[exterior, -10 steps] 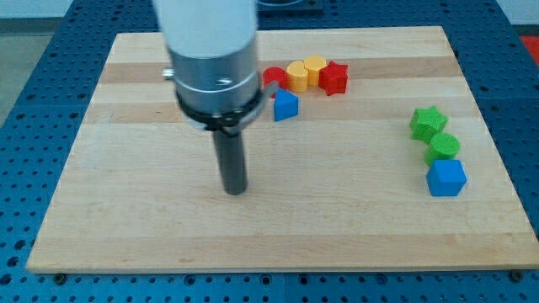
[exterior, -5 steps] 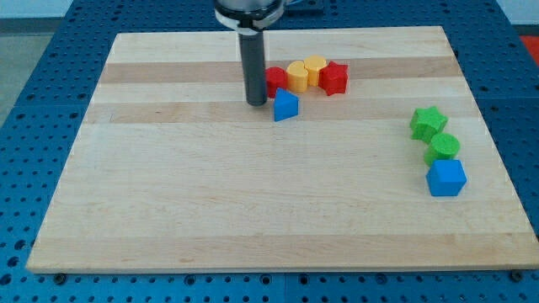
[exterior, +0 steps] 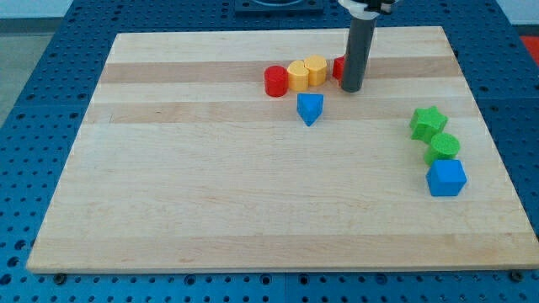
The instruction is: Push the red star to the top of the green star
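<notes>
The red star sits near the view's top, at the right end of a row of blocks, and my rod hides most of it. My tip is right in front of the red star, at its lower right side. The green star lies at the view's right, well to the right of and below my tip.
Left of the red star stand two yellow blocks and a red cylinder. A blue block lies below them. A green cylinder and a blue cube sit just below the green star. The wooden board rests on a blue pegboard.
My tip moved from the board's middle up to the row, then right to the red star. The small blue block slid right and slightly down.
</notes>
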Controlling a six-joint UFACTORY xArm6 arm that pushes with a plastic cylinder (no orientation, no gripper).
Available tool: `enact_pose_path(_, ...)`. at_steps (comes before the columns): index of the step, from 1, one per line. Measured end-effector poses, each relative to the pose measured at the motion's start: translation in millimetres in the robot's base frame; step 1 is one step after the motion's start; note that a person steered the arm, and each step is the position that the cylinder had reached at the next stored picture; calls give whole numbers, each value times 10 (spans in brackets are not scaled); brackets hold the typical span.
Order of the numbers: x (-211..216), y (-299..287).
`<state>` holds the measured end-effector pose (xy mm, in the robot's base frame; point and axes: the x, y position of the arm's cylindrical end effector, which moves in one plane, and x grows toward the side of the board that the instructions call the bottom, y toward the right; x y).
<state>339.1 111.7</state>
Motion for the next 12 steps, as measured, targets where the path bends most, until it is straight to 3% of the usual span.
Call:
enact_pose_path(2, 346, -418)
enact_pose_path(3, 286, -590)
enact_pose_path(4, -409, -750)
enact_pose_path(5, -673, -746)
enact_pose_path(9, -465, 53)
enact_pose_path(12, -291, 47)
